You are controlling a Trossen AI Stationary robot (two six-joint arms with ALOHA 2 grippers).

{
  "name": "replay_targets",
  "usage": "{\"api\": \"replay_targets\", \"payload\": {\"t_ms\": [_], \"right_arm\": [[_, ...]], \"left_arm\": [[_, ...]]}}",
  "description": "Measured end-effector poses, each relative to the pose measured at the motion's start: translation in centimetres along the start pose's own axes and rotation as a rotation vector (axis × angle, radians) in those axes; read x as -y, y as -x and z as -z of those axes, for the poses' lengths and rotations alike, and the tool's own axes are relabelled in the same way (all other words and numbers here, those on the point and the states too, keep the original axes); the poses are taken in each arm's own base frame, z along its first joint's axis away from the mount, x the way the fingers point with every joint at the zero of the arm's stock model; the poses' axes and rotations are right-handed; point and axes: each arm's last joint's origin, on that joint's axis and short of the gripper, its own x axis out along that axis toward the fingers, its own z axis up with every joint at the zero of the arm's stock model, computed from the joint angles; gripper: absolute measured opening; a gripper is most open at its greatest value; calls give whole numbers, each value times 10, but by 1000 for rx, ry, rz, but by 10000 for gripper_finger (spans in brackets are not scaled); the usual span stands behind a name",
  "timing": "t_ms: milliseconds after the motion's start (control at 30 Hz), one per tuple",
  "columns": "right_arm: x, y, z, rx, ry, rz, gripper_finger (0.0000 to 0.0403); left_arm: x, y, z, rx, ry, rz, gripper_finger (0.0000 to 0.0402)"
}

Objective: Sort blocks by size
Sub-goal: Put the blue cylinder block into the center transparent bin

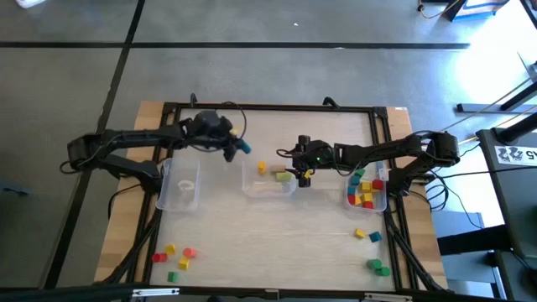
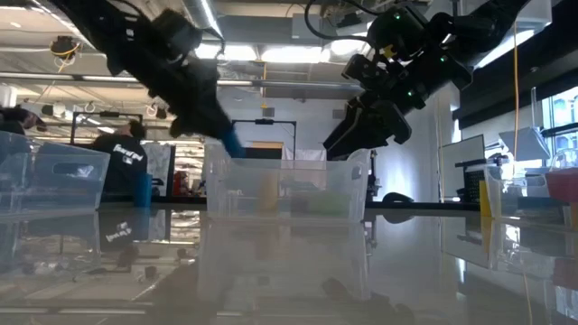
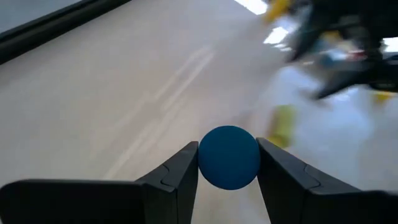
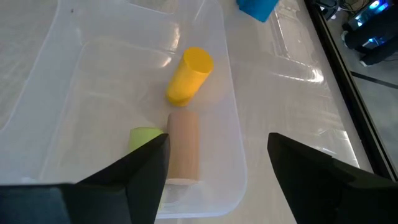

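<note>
Pale wood table [image 1: 277, 239] under a bright workshop room.
Left gripper [image 3: 228, 163] pinching a blue cylinder [image 3: 228, 157] just beside the middle bin [image 1: 268, 186]; right gripper [image 4: 217, 158] wide above it.

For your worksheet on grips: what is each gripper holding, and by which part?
The left gripper pinches a blue cylinder by its round sides. The right gripper is open, holding nothing.
</note>
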Motion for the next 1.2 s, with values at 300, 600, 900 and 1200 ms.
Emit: {"api": "replay_targets", "payload": {"t_ms": [300,600,900,1200], "right_arm": [[0,0,0,-3,2,10,276],[1,0,0,-14,3,42,276],[2,0,0,-9,2,44,276],[2,0,0,-7,2,45,276]], "left_arm": [[49,-2,2,98,-156,191,138],[86,4,3,84,-285,139,139],[117,-6,-8,-78,-459,18,139],[112,-43,14,-229,-535,-32,139]]}}
